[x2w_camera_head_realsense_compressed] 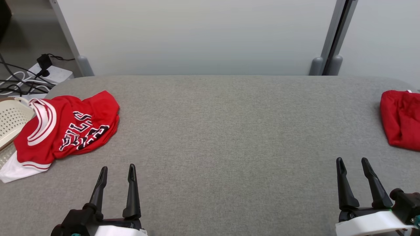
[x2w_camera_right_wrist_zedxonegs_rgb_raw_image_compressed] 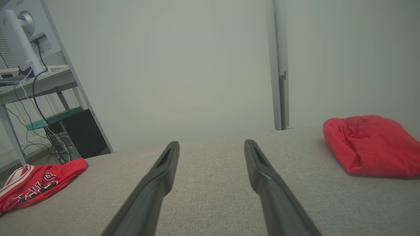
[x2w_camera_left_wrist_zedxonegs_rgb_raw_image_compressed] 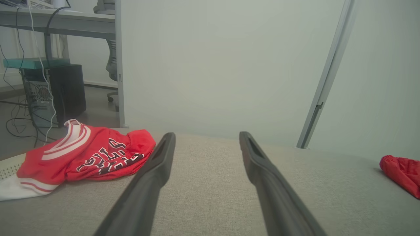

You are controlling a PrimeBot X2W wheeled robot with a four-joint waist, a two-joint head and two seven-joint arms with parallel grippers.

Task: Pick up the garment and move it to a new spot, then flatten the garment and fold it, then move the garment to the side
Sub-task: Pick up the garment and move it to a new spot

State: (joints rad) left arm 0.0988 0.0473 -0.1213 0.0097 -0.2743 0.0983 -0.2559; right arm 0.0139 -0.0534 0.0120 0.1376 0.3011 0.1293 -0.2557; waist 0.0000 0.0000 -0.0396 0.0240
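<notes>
A crumpled red garment [x2w_camera_head_realsense_compressed: 70, 126] with white trim and black lettering lies at the left edge of the grey table [x2w_camera_head_realsense_compressed: 223, 131]; it also shows in the left wrist view [x2w_camera_left_wrist_zedxonegs_rgb_raw_image_compressed: 88, 155] and the right wrist view [x2w_camera_right_wrist_zedxonegs_rgb_raw_image_compressed: 36, 185]. My left gripper [x2w_camera_head_realsense_compressed: 118, 172] stands open near the front edge, to the right of and nearer than the garment, holding nothing. My right gripper [x2w_camera_head_realsense_compressed: 352, 163] stands open at the front right, empty as well. Between the open fingers [x2w_camera_left_wrist_zedxonegs_rgb_raw_image_compressed: 157, 170] of the left gripper lies bare cloth.
A folded red cloth [x2w_camera_head_realsense_compressed: 402, 119] lies at the table's right edge, also in the right wrist view [x2w_camera_right_wrist_zedxonegs_rgb_raw_image_compressed: 372, 146]. A cream perforated basket [x2w_camera_head_realsense_compressed: 11, 119] sits beside the garment at the far left. A power strip with cables [x2w_camera_head_realsense_compressed: 49, 73] lies on the floor beyond. White partition panels [x2w_camera_head_realsense_compressed: 203, 36] stand behind.
</notes>
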